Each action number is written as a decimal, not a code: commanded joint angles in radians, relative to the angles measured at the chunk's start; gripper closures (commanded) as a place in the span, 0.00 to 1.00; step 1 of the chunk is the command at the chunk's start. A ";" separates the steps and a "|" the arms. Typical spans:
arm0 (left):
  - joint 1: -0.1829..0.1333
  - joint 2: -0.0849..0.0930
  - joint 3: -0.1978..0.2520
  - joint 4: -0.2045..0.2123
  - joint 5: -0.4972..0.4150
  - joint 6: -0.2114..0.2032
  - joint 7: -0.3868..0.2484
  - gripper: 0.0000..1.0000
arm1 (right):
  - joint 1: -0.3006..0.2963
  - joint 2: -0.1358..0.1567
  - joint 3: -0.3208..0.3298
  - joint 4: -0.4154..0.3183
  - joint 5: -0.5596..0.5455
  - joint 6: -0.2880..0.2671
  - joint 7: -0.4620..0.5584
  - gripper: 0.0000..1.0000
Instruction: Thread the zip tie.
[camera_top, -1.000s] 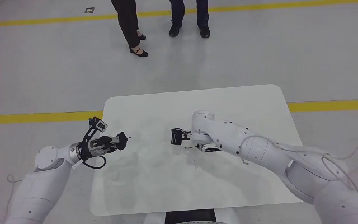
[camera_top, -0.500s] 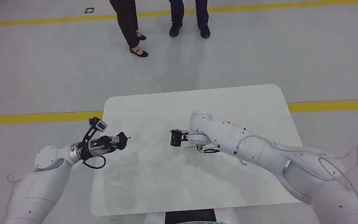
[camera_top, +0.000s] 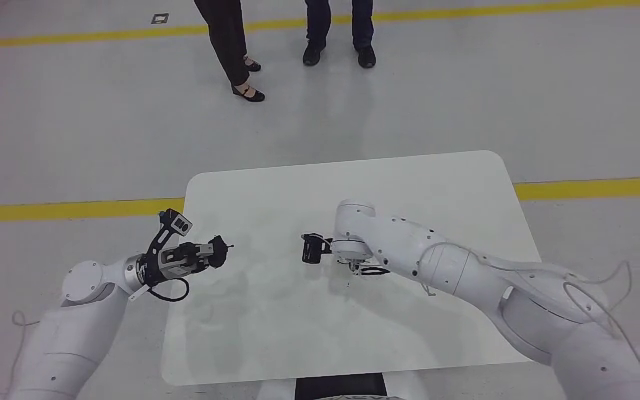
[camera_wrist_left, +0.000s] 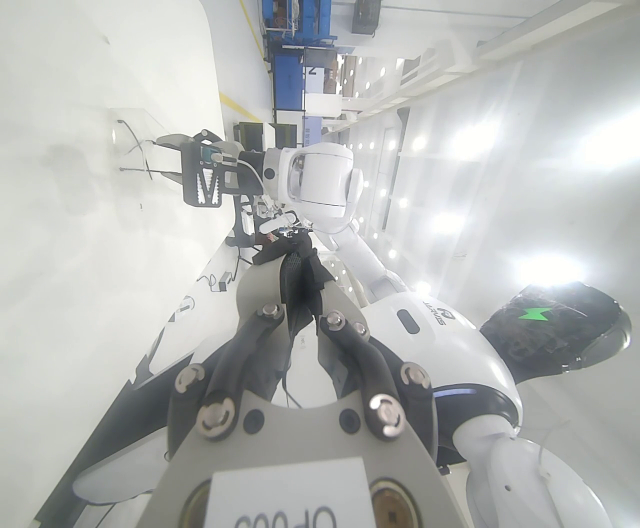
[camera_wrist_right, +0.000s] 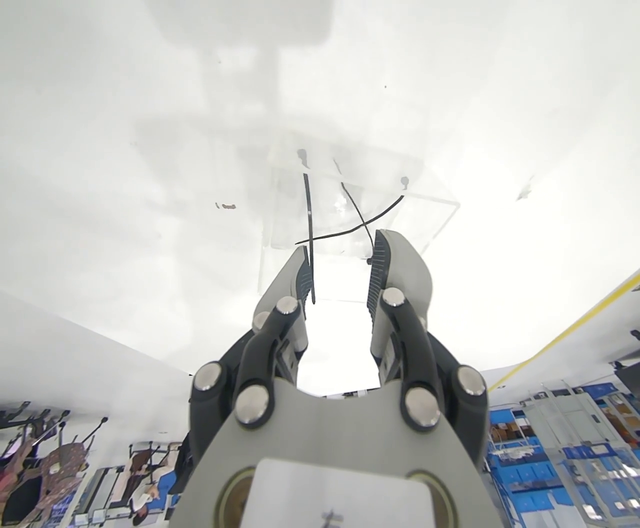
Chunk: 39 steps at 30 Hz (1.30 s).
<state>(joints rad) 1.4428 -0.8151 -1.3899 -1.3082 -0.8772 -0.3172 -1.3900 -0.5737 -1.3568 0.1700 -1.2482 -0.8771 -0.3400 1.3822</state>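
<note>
Right end effector (camera_top: 306, 248) slightly farther leftward.

A white label (camera_wrist_left: 290, 492) on the left claw's (camera_wrist_left: 297, 280) wrist plate carried dark characters, upside down and cut by the frame edge, so no whole word could be read. A second label (camera_wrist_right: 332, 492) on the right claw's (camera_wrist_right: 340, 242) plate showed one small dark mark, too cut off to read. On the floor, yellow lines (camera_top: 90, 208) and a small square marker (camera_top: 160, 18) stood too small to read.
</note>
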 joint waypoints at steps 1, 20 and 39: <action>0.000 0.000 0.000 0.000 0.000 0.000 0.000 1.00 | 0.001 -0.002 0.000 0.001 0.003 0.000 0.005 0.71; 0.000 0.000 0.000 0.000 0.000 0.000 0.000 1.00 | -0.024 -0.025 0.000 0.044 0.007 0.000 0.008 0.73; 0.000 0.000 0.000 0.000 0.000 0.000 0.000 1.00 | -0.034 -0.063 0.000 0.109 0.000 0.000 0.008 0.80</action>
<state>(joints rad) 1.4428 -0.8151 -1.3899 -1.3082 -0.8772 -0.3172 -1.3900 -0.6078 -1.4189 0.1700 -1.1413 -0.8769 -0.3400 1.3900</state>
